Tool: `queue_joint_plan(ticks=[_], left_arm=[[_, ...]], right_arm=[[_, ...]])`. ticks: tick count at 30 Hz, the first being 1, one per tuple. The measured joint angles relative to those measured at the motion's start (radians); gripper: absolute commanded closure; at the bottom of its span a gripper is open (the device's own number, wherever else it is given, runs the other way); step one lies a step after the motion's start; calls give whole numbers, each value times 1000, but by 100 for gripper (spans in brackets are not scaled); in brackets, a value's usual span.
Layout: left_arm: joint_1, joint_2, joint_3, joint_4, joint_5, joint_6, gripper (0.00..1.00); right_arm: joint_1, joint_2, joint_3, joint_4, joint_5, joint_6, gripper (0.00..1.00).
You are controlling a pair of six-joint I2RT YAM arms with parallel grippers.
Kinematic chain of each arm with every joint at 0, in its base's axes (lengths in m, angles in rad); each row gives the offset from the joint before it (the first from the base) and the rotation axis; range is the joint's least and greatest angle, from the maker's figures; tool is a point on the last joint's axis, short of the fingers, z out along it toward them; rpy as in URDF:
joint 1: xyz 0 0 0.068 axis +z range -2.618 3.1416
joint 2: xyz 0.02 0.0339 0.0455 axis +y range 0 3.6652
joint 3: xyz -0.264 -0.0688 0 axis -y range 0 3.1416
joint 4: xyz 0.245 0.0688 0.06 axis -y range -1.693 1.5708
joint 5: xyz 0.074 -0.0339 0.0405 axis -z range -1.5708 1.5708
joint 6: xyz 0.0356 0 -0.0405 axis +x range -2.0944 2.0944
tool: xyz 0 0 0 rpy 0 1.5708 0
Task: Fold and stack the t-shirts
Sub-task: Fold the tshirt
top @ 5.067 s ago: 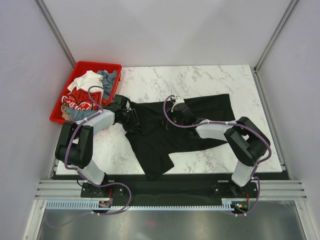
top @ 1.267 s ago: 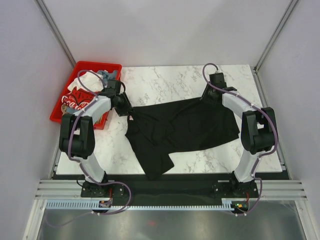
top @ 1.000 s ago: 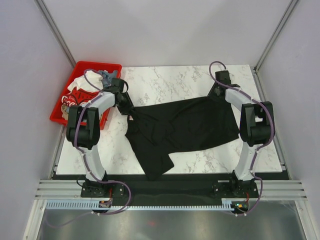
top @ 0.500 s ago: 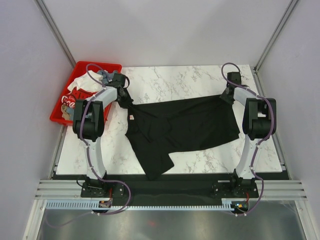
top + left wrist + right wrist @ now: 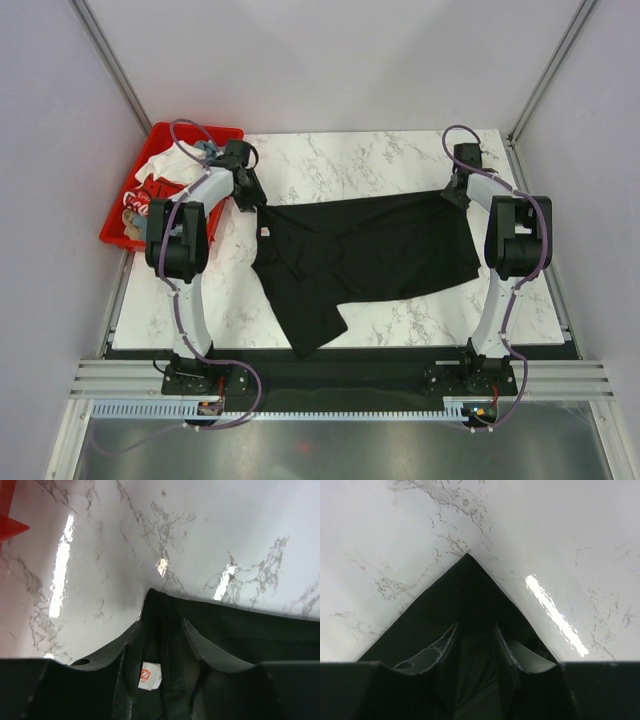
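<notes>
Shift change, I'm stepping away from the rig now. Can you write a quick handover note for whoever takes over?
Left end effector: open, jaws straddling the far left edge of the black t-shirt, just past its neck label.
Right end effector: open, jaws astride the shirt's far right corner.
The black t-shirt is spread on the marble table, mostly flat, with its near left part bunched. The remaining t-shirts lie crumpled in the red bin.
Done: one shirt laid out.
Left: fold it, then fold and stack the rest.
</notes>
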Motion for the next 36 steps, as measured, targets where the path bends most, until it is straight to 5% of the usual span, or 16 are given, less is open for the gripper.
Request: queue_joint_plan(ticks=[12, 27, 29, 31, 36], left_arm=[[-58, -214, -15, 3, 69, 22, 54], [-91, -32, -91, -8, 59, 20, 53], [-90, -31, -90, -4, 49, 19, 53], [-90, -30, -90, -3, 41, 19, 53], [-91, -22, -77, -6, 32, 19, 52]], right_arm=[[-2, -100, 12, -104, -1, 0, 60], [-28, -104, -35, -137, 12, 2, 62], [-38, -92, -42, -134, 22, -1, 74], [-51, -77, -50, -129, 28, -5, 98], [-79, -65, -85, -90, 53, 13, 100]])
